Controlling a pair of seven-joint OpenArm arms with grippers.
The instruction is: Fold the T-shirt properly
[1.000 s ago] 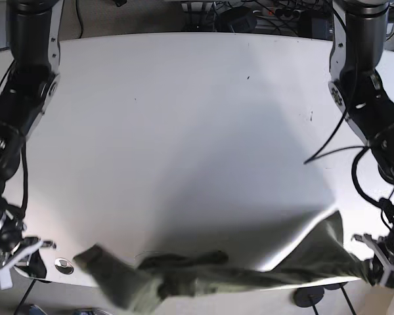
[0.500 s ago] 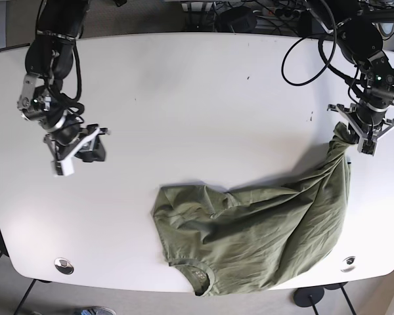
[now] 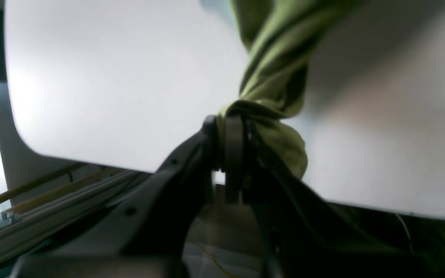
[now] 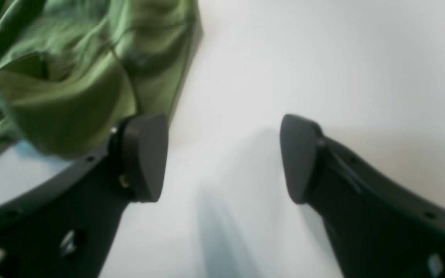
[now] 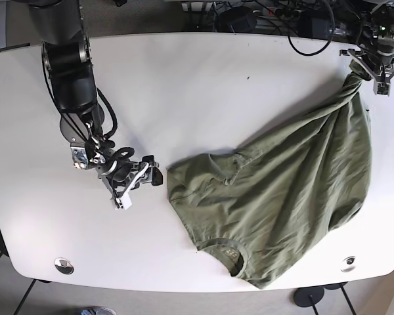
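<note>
The left gripper (image 5: 370,71) is clamped on a bunched corner of the olive green T-shirt (image 5: 289,197), which spreads from there across the white table (image 5: 184,92). The right gripper (image 5: 148,178) sits wide apart and holds nothing, just beside the shirt's edge.

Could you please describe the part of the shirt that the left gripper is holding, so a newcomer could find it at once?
On the white table, follow the olive-green cotton T-shirt to the far corner on the left arm's side. There it narrows into a twisted bunch, clamped in the black left gripper, unlike the flat-lying rest.
</note>
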